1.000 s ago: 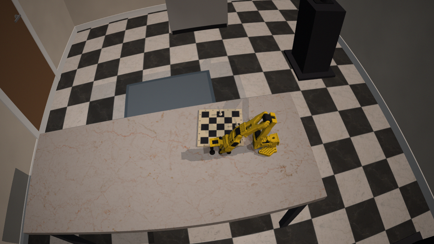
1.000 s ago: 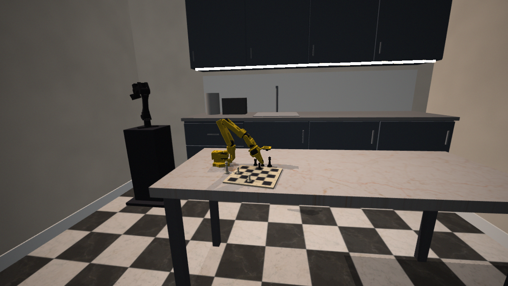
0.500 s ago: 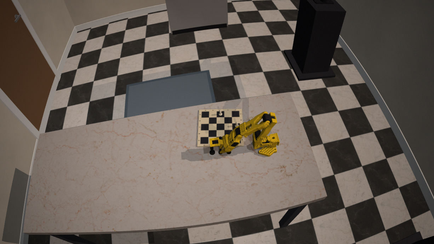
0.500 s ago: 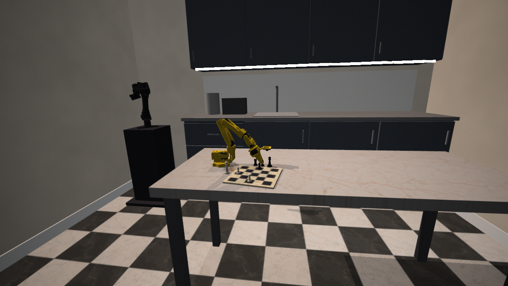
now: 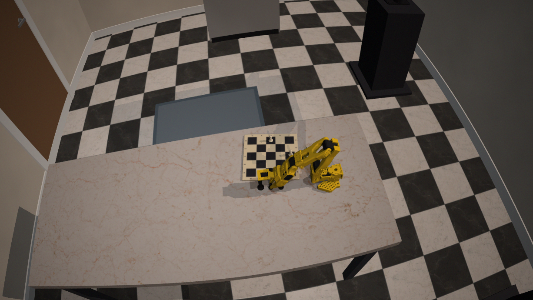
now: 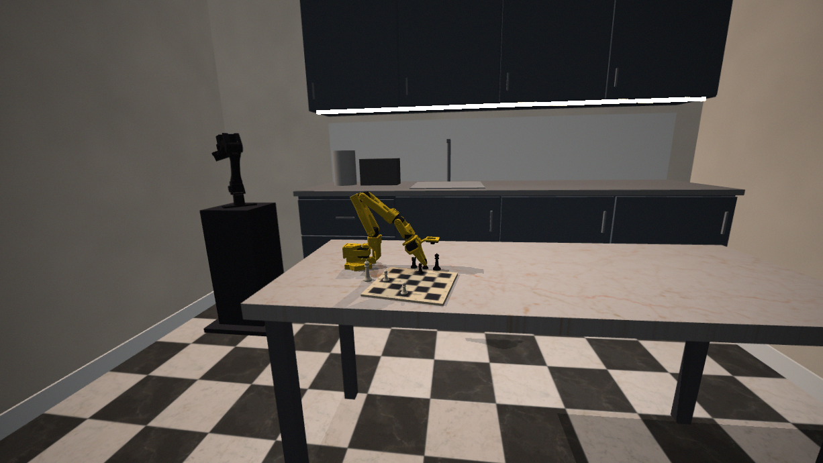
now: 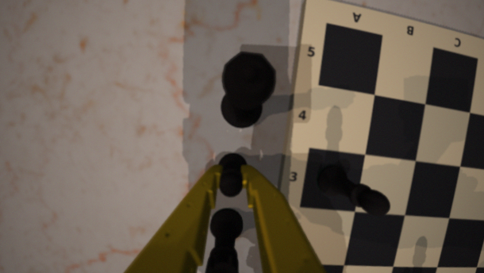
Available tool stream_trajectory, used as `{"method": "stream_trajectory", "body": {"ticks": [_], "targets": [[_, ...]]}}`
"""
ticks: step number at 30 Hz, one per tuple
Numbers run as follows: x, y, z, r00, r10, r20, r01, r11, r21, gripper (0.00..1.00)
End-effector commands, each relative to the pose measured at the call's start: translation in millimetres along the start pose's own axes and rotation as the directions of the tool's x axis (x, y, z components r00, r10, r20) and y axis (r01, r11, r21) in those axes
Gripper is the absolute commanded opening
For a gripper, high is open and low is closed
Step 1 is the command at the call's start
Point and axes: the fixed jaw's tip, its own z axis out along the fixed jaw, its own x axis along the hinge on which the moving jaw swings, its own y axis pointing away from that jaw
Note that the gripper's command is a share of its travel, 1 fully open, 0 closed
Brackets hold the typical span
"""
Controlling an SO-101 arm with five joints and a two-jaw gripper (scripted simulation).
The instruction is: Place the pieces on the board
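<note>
A small black piece (image 7: pixel 231 179), most likely the black pawn by its round head, stands on the marble surface (image 7: pixel 87 131) just beside the board (image 7: pixel 313 85), level with rank 3. It is upright, its long axis vertical, and it sits right between the tips of the yellow fingers, which reach in from behind it. The gripper (image 7: pixel 231 174) is clenched nearly shut on this piece, one finger on each side of its head.

Just past it, further along the board's edge near ranks 4 and 5, stands a bigger black piece (image 7: pixel 247 89), probably the queen. A third black piece (image 7: pixel 225 234) shows below, between the fingers nearer the wrist; I cannot tell whether it touches them.

On the board, another black piece (image 7: pixel 351 190) occupies A3. E1 lies across the board from here, so I'd expect a straight lift first, then a carry well clear of that A3 piece.
</note>
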Motion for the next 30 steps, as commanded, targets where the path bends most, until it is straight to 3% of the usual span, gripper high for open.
{"method": "stream_trajectory", "body": {"ticks": [1, 14, 30], "targets": [[-0.5, -1.2, -0.3, 1.000, 0.007, 0.004, -0.007, 1.000, 0.003, 0.00], [-7.0, -3.2, -11.2, 1.000, 0.007, 0.004, -0.007, 1.000, 0.008, 0.00], [-26.7, -3.4, -45.2, 1.000, 0.007, 0.005, -0.007, 1.000, 0.008, 0.00]]}}
